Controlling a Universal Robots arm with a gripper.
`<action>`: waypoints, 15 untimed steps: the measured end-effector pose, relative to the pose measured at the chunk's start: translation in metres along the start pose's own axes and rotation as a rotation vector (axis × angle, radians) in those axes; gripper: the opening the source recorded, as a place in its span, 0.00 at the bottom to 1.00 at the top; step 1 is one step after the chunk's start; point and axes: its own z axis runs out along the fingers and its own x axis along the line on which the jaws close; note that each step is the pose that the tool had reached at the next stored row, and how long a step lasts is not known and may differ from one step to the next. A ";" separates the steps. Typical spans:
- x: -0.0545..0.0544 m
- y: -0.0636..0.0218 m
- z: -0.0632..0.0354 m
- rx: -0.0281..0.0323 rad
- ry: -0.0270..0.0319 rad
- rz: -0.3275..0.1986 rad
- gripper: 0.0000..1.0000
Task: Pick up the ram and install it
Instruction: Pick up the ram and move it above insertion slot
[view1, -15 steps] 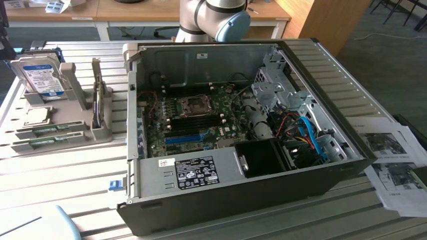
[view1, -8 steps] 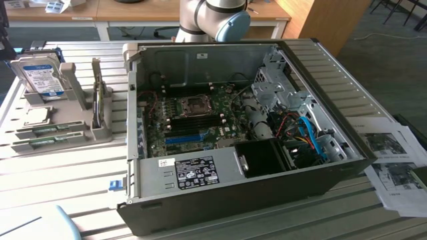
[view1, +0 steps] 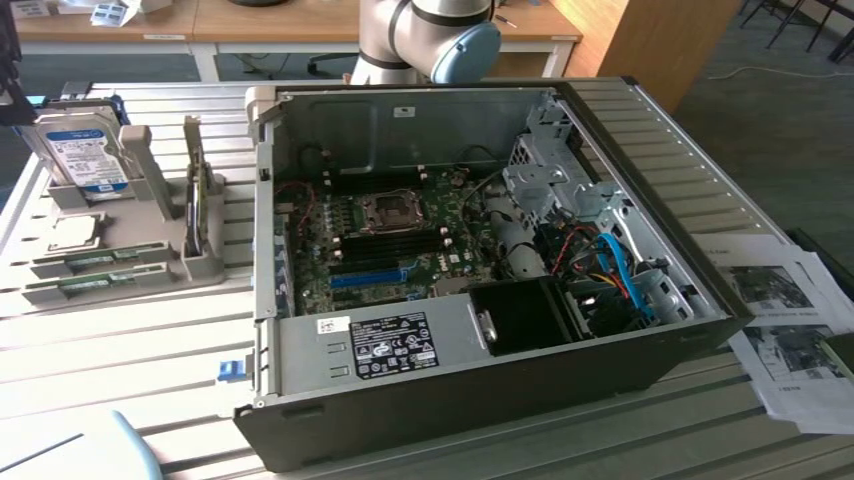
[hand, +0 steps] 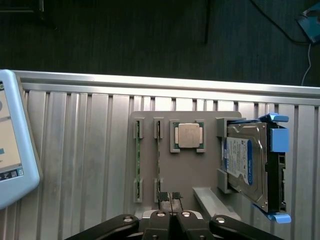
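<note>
On the slatted table (view1: 134, 340), at the exterior view's left, stands the grey holder (view1: 160, 275). Two green sticks sit on edge in its slots. The ram (view1: 104, 262) is the stick next to the holder's square silver processor (view1: 74, 232). The other stick (view1: 80, 290) lies in the holder's outermost slot. A hard drive (view1: 80, 150) stands upright at the holder's far end.

In the wrist view the gripper (hand: 169, 197) hangs over the holder's edge, its jaws pressed together and holding nothing. Its fingertips (hand: 163, 196) are still well above the ram (hand: 159, 160), slightly to the processor's (hand: 188, 136) side of it and not around it.

To the holder's right in the exterior view lies the open computer case (view1: 641, 360), then loose papers (view1: 787, 330).
</note>
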 end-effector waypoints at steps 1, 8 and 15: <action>0.000 0.0000 0.0008 0.0000 0.0000 0.000 0.09; 0.000 -0.0003 0.0079 0.0001 0.0000 0.000 0.09; 0.000 -0.0009 0.0238 -0.0001 0.0001 0.000 0.09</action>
